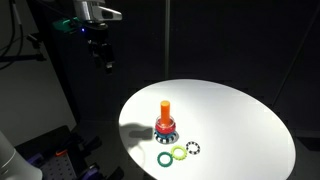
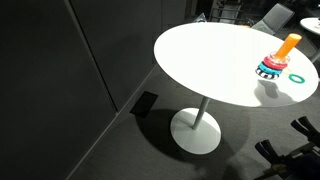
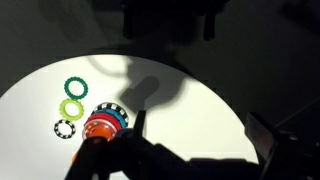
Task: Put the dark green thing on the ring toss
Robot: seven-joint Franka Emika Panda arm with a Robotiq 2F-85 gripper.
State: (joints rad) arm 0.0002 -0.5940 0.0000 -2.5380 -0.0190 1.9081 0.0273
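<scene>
You have not started on the task proper. The dark green ring (image 1: 164, 158) lies flat on the worktop (image 1: 235, 120), near the foot of the ring toss (image 1: 165, 118) but clear of it, and is not yet threaded over the peg. It sits at one end of a short row, with the yellow-green ring (image 1: 179, 152) close beside it and the speckled ring (image 1: 194, 149) beyond that. The wrist view shows the same three in a line next to the orange peg.

Your gripper (image 1: 106, 64) hangs high up and well apart from the rings, its jaws spread wide with nothing between them. So the whole job is left, as I judge it: come down over the dark green ring, take it by its rim, lift it, centre it over the peg and let it drop. The peg carries red and blue-white rings around its foot only. Its upper part is bare, so there looks to be room.

The worktop is a round, smooth, white table on a single pedestal (image 2: 200, 115) with a round foot. It is lit hard from above, and in the wrist view the arm throws a sharp shadow across it. The room around it is dim, with a dark floor (image 2: 90, 140) and dark walls (image 2: 60, 50). The worktop carries only the peg and the rings.
</scene>
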